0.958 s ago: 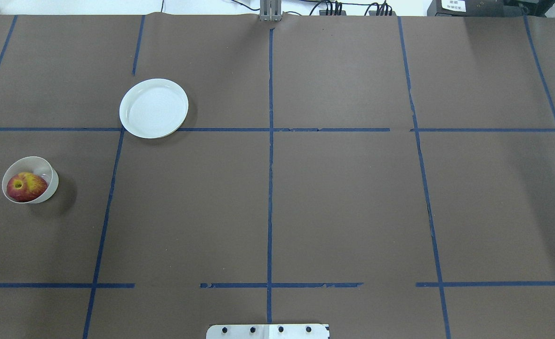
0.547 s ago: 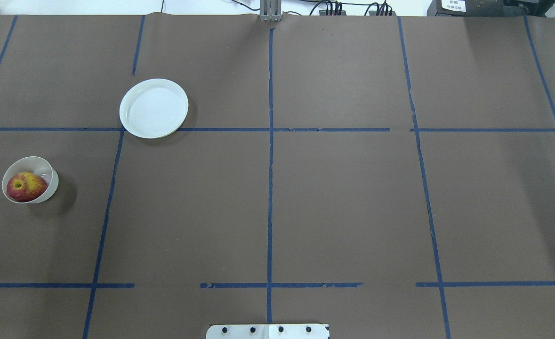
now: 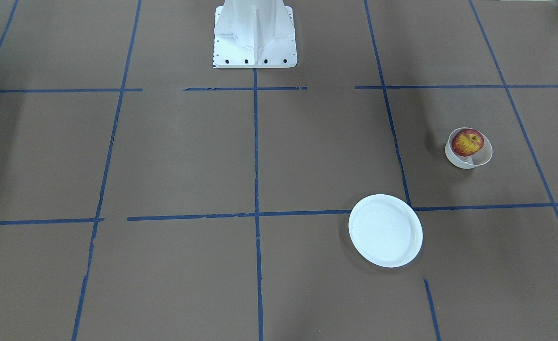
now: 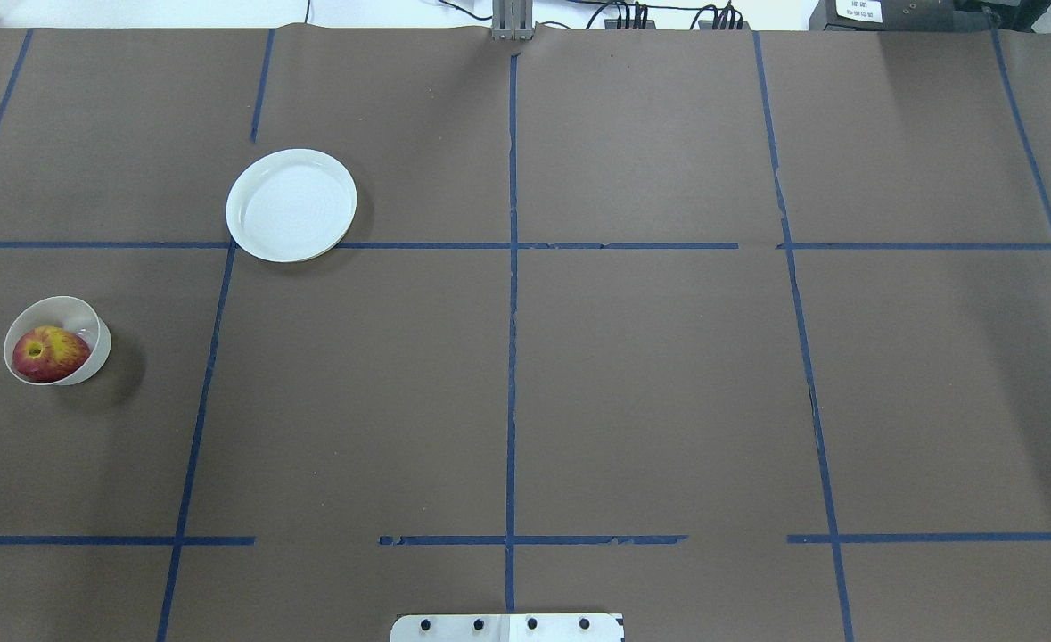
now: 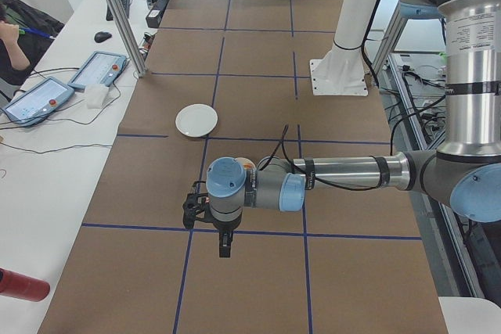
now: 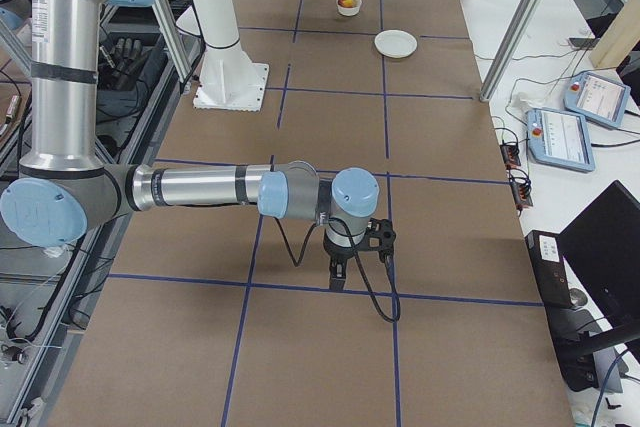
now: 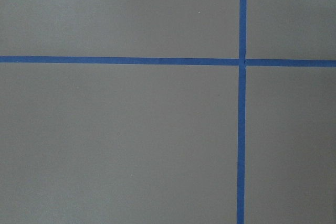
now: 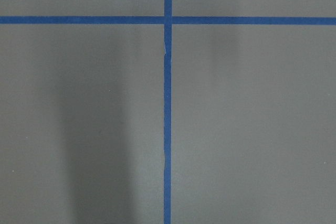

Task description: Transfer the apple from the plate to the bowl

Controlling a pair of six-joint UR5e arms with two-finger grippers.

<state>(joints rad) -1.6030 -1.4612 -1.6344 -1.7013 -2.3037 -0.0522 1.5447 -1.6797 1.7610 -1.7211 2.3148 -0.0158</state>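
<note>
The apple (image 4: 48, 355) sits inside the bowl (image 4: 70, 312). The plate (image 4: 291, 205) lies near the bowl, not touching it. The left end effector (image 5: 224, 249) hangs over the tabletop (image 4: 650, 383), with the bowl close behind it. The right end effector (image 6: 337, 282) is far from the bowl. You cannot tell if either one is released or clenched.

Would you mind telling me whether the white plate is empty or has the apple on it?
Empty: the plate shows only bare white surface, and the apple sits inside the bowl.
</note>
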